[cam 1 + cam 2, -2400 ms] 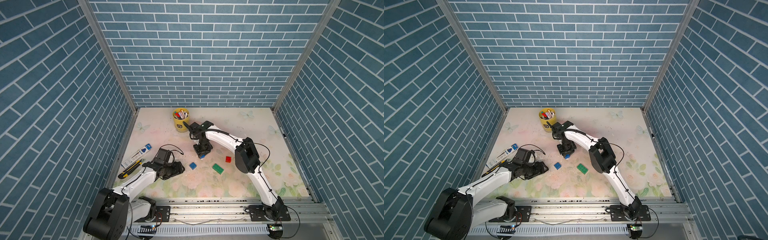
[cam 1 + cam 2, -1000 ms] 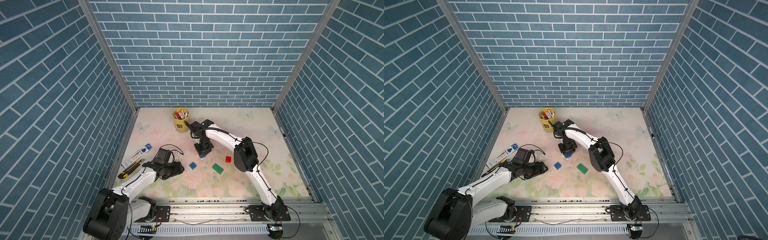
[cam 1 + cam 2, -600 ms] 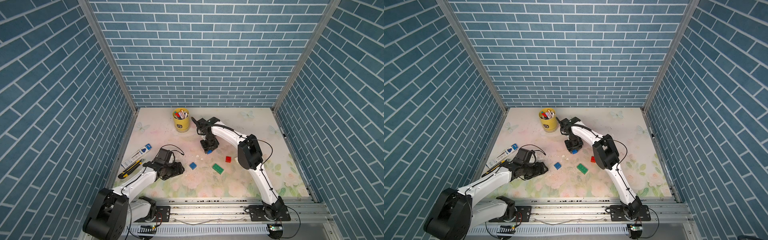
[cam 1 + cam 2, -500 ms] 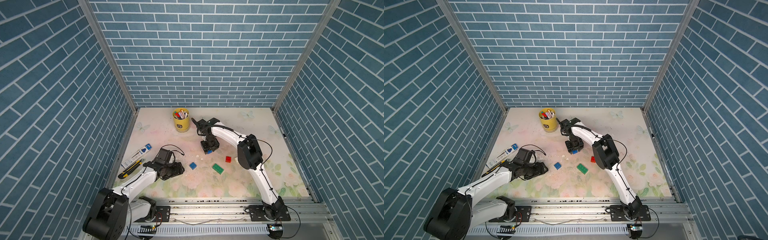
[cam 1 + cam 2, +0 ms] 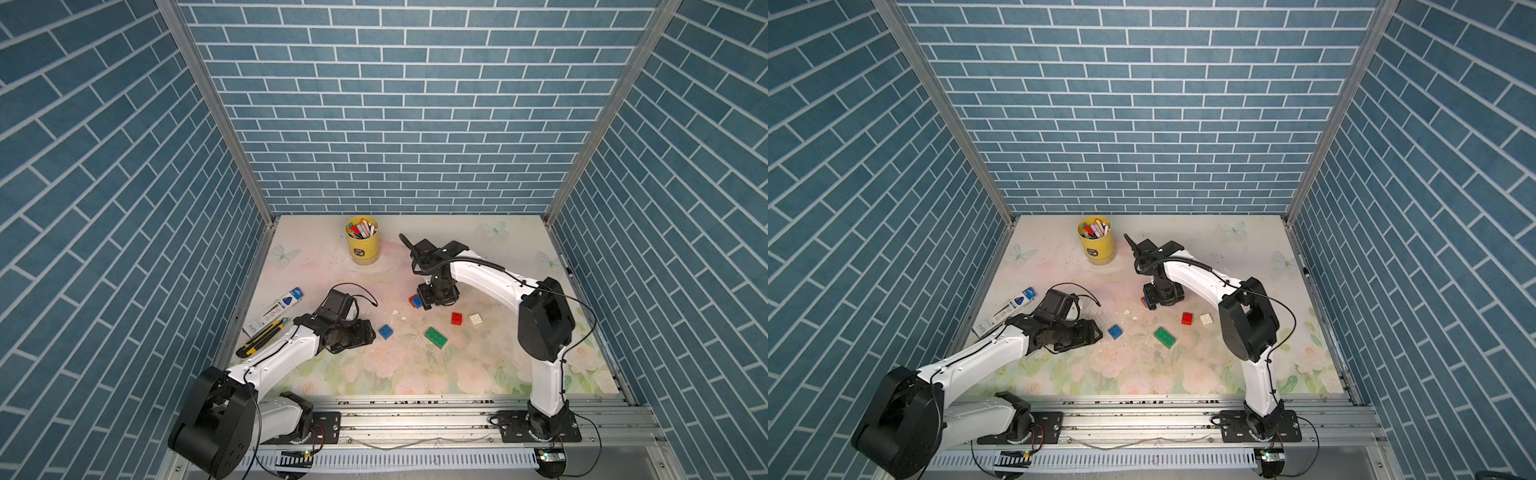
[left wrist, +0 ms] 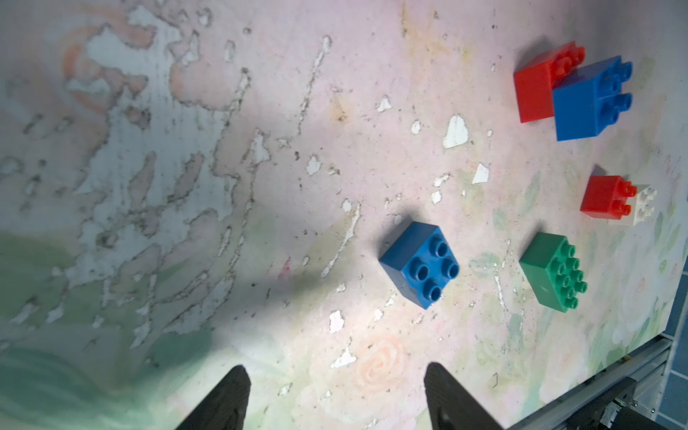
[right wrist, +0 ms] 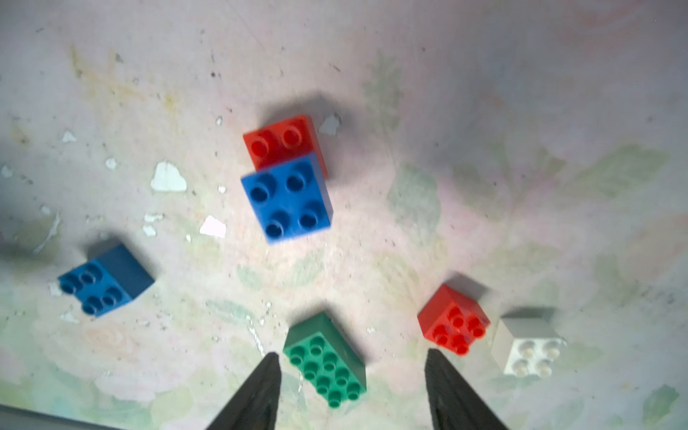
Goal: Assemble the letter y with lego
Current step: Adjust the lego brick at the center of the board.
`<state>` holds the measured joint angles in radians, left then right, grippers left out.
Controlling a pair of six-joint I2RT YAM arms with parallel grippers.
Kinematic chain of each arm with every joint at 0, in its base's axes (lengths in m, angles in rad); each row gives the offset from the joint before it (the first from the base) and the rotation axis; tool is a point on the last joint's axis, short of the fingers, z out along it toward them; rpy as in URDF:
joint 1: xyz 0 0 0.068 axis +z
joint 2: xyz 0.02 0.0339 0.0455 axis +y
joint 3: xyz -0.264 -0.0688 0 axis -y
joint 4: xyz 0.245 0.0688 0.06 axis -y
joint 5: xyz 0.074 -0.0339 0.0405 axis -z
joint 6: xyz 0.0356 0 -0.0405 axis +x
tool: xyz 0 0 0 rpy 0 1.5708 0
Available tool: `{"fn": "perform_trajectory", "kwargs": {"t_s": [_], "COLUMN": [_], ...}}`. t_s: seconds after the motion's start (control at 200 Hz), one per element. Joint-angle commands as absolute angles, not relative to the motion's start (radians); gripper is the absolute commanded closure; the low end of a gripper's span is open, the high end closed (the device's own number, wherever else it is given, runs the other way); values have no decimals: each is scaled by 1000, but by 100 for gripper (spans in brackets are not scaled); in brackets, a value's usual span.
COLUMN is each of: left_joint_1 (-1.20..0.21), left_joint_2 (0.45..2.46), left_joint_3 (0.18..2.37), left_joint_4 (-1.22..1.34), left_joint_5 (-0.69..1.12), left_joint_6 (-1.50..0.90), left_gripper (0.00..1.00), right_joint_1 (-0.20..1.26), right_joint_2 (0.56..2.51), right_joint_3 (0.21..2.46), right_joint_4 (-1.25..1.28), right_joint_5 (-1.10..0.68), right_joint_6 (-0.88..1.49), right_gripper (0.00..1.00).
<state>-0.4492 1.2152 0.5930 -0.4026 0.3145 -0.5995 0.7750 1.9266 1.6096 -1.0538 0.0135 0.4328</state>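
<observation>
While my right claw [image 7: 352, 352] hangs above the table with its two dark fingers [image 7: 257, 394] spread and nothing between them, the joined pair [image 5: 414, 300] rests free on the surface just beside it, at mid frame in both top views. The pair is a blue brick [image 7: 288, 199] pressed onto a red brick [image 7: 281, 139], offset so that one row of red studs shows. To the lower right of the pair a second red brick [image 5: 457, 318] and a white brick [image 5: 475, 319] lie just beside each other. A green brick [image 5: 436, 337] lies slantwise below them.

My left claw [image 6: 335, 366] is likewise spread and empty. It sits low at left of centre and points toward a loose blue brick [image 5: 385, 331], near it but apart.

Farther out on the flowered table [image 5: 415, 374], a yellow cup [image 5: 361, 249] of pens stands near the back wall, and a pen box [image 5: 274, 309] and a yellow-handled knife [image 5: 259, 344] lie at the left edge. The letter y is not yet formed, since four bricks lie singly
</observation>
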Motion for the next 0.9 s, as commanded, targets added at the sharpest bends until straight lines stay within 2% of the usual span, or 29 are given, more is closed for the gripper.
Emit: {"fn": "perform_trajectory", "kwargs": {"t_s": [0.0,0.185,0.36,0.705,0.895], "left_joint_1": [-478,-512,-535,-548,-551], "left_joint_2": [1242,1283,1307,1295,1307], "left_joint_3": [640,663,664,650,646], "left_joint_4": [-439,-422,-409,-414,-407], "left_joint_5": [289,284,273,252,253], "left_joint_6": [-573,-578,-586,-594,-595], "left_gripper": [23,23,23,23,23], "right_joint_1": [801,877,920,926,912], "right_joint_2": [1845,1725,1702,1778,1768], "right_joint_3": [1466,1248,1133,1094,1073], "right_joint_4": [-962,-831,-748,-751,-783], "right_joint_5": [15,-4,-15,38,63], "right_joint_6": [532,629,698,726,726], "right_gripper": [37,33,31,38,38]}}
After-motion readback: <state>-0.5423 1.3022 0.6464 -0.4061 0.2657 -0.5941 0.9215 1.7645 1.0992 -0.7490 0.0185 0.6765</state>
